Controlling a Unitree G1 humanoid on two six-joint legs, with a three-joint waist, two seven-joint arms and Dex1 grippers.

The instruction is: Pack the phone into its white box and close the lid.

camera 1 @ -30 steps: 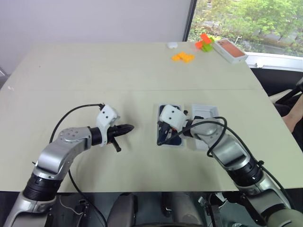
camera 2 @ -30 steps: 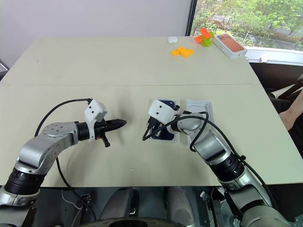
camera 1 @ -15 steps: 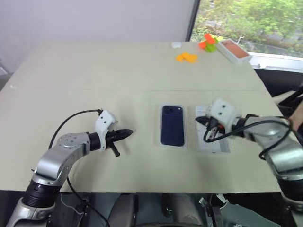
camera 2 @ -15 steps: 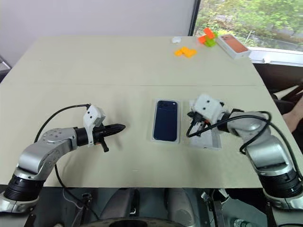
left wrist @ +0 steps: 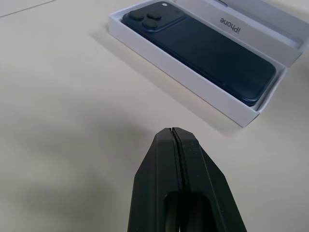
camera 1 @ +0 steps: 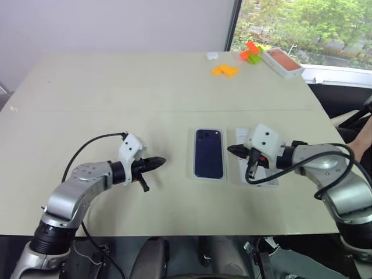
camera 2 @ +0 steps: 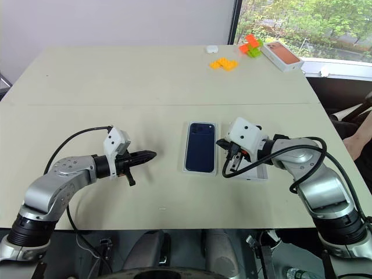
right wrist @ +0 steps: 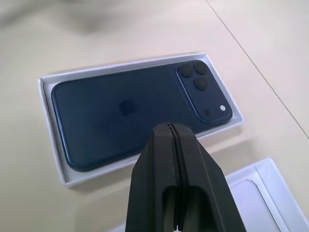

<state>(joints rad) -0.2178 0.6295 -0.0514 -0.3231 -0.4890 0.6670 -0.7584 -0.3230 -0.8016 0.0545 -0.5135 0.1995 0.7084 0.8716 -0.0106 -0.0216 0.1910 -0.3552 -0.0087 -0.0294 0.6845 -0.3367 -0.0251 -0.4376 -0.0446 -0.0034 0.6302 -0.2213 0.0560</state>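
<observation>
Phone [camera 1: 208,154] is lying camera-side up inside the white box [left wrist: 195,82], seated flat, so the packing half looks done. The lid [camera 1: 257,167] is sitting open-side up on the table [camera 1: 116,87] just beside the box on the robot's right, not yet on it. Right end effector [camera 1: 230,149] is hanging over the gap between box and lid, fingers pressed fully together, gripping nothing. Likely it is positioned there to go for the lid next. Left end effector [camera 1: 162,160] is hovering well apart from the box on the other side, also fully closed and empty, probably parked clear. Orange-topped box [camera 1: 282,61] is sitting at the far corner, unrelated.
</observation>
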